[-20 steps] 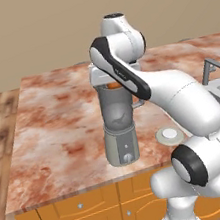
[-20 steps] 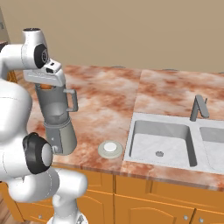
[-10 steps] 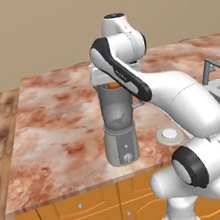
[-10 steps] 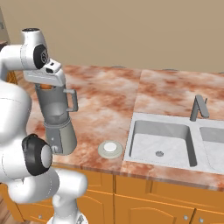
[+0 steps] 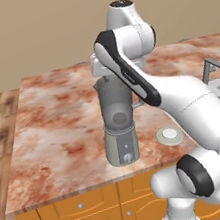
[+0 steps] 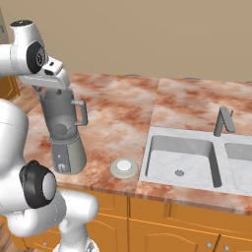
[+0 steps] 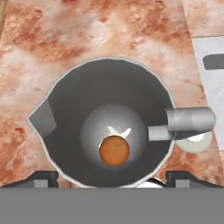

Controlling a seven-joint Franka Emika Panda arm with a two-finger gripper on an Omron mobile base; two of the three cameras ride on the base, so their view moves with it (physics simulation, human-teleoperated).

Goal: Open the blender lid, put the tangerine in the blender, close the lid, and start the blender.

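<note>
The blender (image 5: 119, 125) (image 6: 64, 133) stands near the counter's front edge with its smoky jar uncovered. In the hand view I look straight down into the jar (image 7: 70, 109), and the tangerine (image 7: 114, 150) rests at its bottom beside the blades. It also shows as a faint round shape through the jar wall (image 5: 118, 118). My gripper (image 7: 111, 176) hangs just above the jar's rim, open, with its fingertips (image 7: 41, 176) wide apart and nothing between them. The blender lid (image 5: 168, 135) (image 6: 123, 167) lies flat on the counter just right of the blender's base.
A steel sink (image 6: 182, 152) with a faucet (image 6: 224, 120) is set into the marble counter (image 5: 58, 120) to the right of the lid. The jar's side handle (image 7: 188, 120) points toward the lid. Wooden cabinets (image 5: 84, 217) run below the counter edge.
The tangerine was up at the jar's mouth by my gripper in the earlier frames. It now lies at the bottom of the jar. The arm has risen a little.
</note>
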